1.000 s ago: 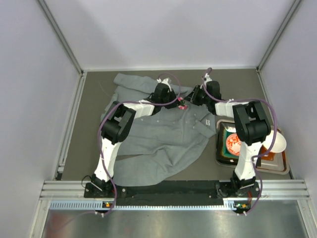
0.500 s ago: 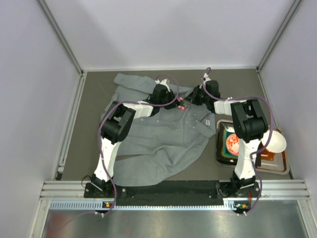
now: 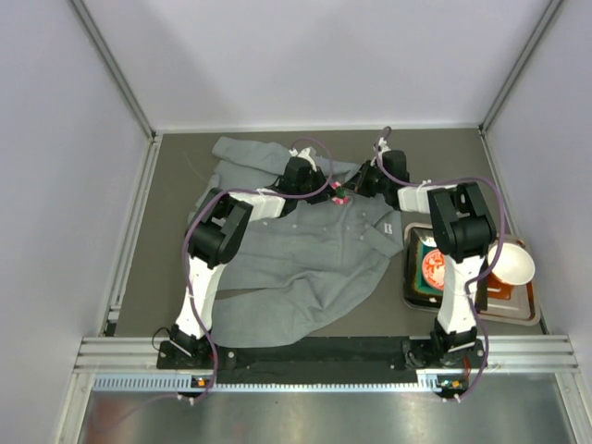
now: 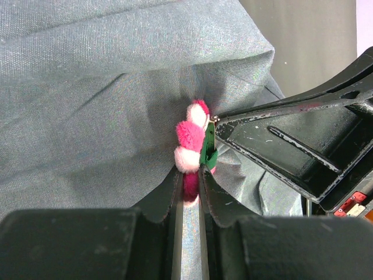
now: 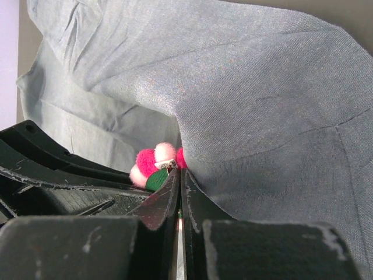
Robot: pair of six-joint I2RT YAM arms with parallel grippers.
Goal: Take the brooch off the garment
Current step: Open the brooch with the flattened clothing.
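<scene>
Toward the far edge of the table (image 3: pixel 176 185), you have the brooch (image 4: pixel 191 135) on the garment (image 4: pixel 87 99), with the left gripper (image 4: pixel 189 175) clamped on its petals and the right gripper (image 5: pixel 179 175) pinching its green backing from the opposite side.

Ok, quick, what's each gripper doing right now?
Left gripper: closed on the brooch, at its lower petal.
Right gripper: closed at the brooch's green back.

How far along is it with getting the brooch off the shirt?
Done: the approach to the pink flower-shaped brooch. In hand: left jaws pinch its lower petals, right jaws closed at its green backing. Left: pulling it free of the rumpled grey shirt, which bunches around it.
</scene>
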